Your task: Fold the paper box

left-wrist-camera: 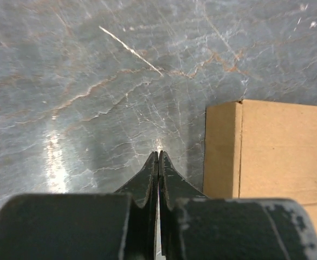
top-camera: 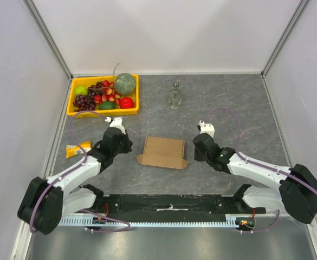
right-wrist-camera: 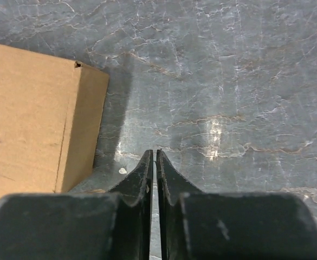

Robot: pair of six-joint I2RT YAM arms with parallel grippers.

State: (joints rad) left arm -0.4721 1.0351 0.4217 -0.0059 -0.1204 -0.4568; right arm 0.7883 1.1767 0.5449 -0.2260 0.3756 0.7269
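1. While lying flat between my arms, the paper box (top-camera: 162,152) is showing plain brown cardboard, with tabs at its near edge.
2. My left gripper (left-wrist-camera: 158,155) is sitting pinched together, empty, just left of it.
3. My right gripper (right-wrist-camera: 154,152) is sitting all but together, empty, just right of it.
4. Beyond the box, far-left, the yellow tray (top-camera: 72,104) is holding mixed fruit (top-camera: 105,95).

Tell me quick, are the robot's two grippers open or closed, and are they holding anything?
Left gripper: closed, holding nothing.
Right gripper: closed, holding nothing.
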